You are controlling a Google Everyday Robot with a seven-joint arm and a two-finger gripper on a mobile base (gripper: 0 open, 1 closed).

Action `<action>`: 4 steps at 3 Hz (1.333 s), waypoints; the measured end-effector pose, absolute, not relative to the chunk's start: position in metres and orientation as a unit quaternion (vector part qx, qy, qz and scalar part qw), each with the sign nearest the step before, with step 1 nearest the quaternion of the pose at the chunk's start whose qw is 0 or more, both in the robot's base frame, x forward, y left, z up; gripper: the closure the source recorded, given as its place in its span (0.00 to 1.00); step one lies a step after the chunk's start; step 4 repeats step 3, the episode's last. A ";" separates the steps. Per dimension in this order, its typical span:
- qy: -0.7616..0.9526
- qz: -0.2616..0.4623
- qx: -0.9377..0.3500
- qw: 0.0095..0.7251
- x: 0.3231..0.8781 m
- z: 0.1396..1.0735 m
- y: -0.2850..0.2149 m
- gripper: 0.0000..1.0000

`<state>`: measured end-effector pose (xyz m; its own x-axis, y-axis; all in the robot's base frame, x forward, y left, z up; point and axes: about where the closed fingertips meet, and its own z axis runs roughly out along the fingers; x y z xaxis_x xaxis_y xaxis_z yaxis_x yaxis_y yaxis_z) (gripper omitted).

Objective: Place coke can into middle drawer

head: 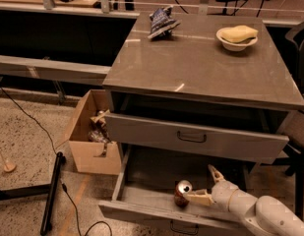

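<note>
The coke can (181, 193), red with a silver top, stands on the grey floor of the open middle drawer (141, 196), near its front wall. The drawer is pulled far out at the bottom of the cabinet; its small dark handle (183, 228) shows at the lower edge. My gripper (199, 182) reaches in from the lower right on a white arm (262, 214). It is open: one finger (199, 197) lies right beside the can and the other finger (214, 174) points up and away from it.
Above is a second grey drawer (196, 137), partly out, showing its front panel and handle. On the cabinet top (200, 68) lie a dark blue snack bag (161, 22) and a white bowl (236, 37). A cardboard box (92, 139) stands at the left; a black pole and cable lie on the floor.
</note>
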<state>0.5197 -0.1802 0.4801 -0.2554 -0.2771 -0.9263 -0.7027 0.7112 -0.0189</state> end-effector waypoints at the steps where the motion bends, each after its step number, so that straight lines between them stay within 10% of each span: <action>1: 0.787 0.163 -0.259 0.535 0.506 0.512 -0.222 0.37; 2: 0.807 0.111 -0.170 0.554 0.477 0.549 -0.283 0.62; 4: 0.811 0.095 -0.149 0.557 0.466 0.551 -0.305 0.62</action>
